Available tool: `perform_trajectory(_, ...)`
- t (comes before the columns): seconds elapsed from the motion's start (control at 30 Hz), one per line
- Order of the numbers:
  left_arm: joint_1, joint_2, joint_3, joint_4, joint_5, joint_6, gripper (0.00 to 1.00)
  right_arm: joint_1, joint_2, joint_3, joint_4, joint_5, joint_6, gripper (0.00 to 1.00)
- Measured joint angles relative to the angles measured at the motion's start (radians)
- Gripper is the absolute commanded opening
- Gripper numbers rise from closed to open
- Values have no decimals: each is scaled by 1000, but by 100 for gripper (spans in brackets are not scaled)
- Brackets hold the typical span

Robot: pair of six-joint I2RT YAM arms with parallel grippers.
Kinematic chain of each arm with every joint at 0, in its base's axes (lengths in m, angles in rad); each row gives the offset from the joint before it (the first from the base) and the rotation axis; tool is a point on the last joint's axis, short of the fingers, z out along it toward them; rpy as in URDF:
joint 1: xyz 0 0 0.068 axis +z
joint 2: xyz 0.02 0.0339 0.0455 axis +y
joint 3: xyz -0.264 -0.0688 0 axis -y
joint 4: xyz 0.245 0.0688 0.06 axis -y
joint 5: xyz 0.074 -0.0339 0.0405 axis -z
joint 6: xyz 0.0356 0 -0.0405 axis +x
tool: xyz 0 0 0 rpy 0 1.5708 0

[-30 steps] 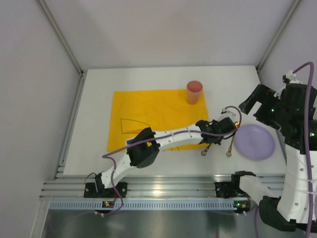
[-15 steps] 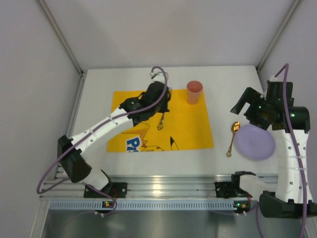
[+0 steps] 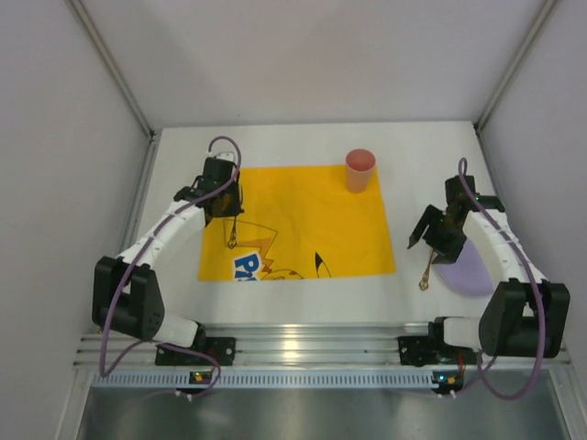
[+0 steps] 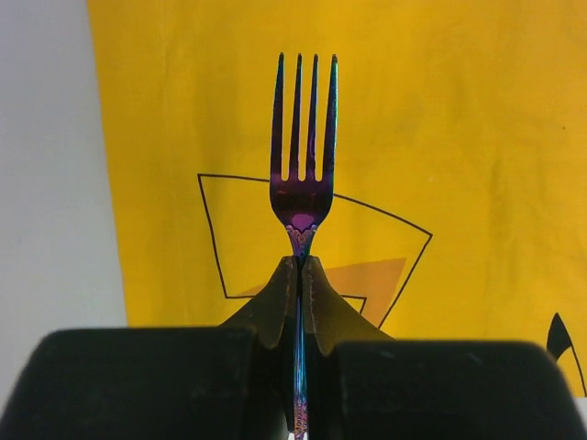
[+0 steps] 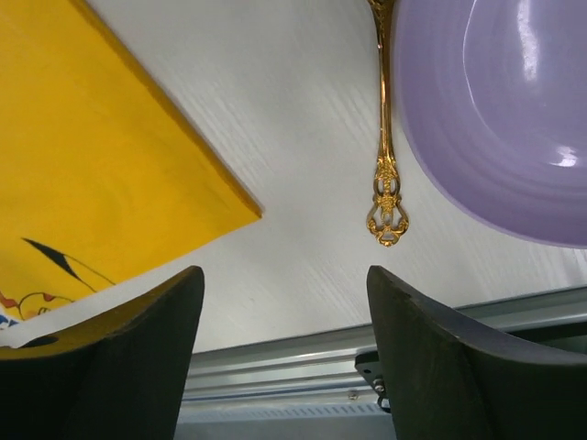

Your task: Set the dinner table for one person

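My left gripper point(image 3: 227, 203) is shut on the handle of an iridescent purple fork point(image 3: 232, 236) and holds it over the left part of the yellow placemat point(image 3: 312, 215). In the left wrist view the fork point(image 4: 301, 156) sticks out forward from the closed fingertips point(image 4: 301, 268), tines away from me. My right gripper point(image 3: 425, 236) is open and empty, low over the white dinner table point(image 3: 413, 156), just left of the purple plate point(image 3: 475, 268). A gold spoon point(image 3: 426, 272) lies beside the plate. In the right wrist view the spoon handle point(image 5: 385, 156) and plate point(image 5: 495, 110) lie ahead of the open gripper point(image 5: 284, 275).
A pink cup point(image 3: 359, 170) stands upright at the placemat's far right corner. The placemat's near right corner point(image 5: 110, 156) lies left of the right gripper. The aluminium rail point(image 3: 303, 346) runs along the near table edge. Grey walls enclose the table on three sides.
My left arm has carried the fork from beside the spoon across to the placemat's left part. My right arm has come down towards the spoon and plate, jaws open.
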Motion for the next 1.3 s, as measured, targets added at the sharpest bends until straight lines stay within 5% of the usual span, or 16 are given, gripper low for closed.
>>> perform_trajectory(0.1,40,27,-1,40,42,26,0,0,65,-50,45,18,-2,59)
perform_trajectory(0.67,142,215,17,139,187,73,0,-29,350,-71,210,187,-42,45)
perform_trajectory(0.77,143,215,27,141,188,74,0,-32,377,-46,209,188,-53,37)
perform_trajectory(1.0,143,215,28,142,190,74,0,-33,419,-5,193,210,-72,0)
perform_trajectory(1.17,143,215,0,149,184,73,2,-33,420,-4,193,212,-95,0)
perform_trajectory(1.3,145,216,-24,146,178,71,18,-30,411,-5,193,214,-105,0)
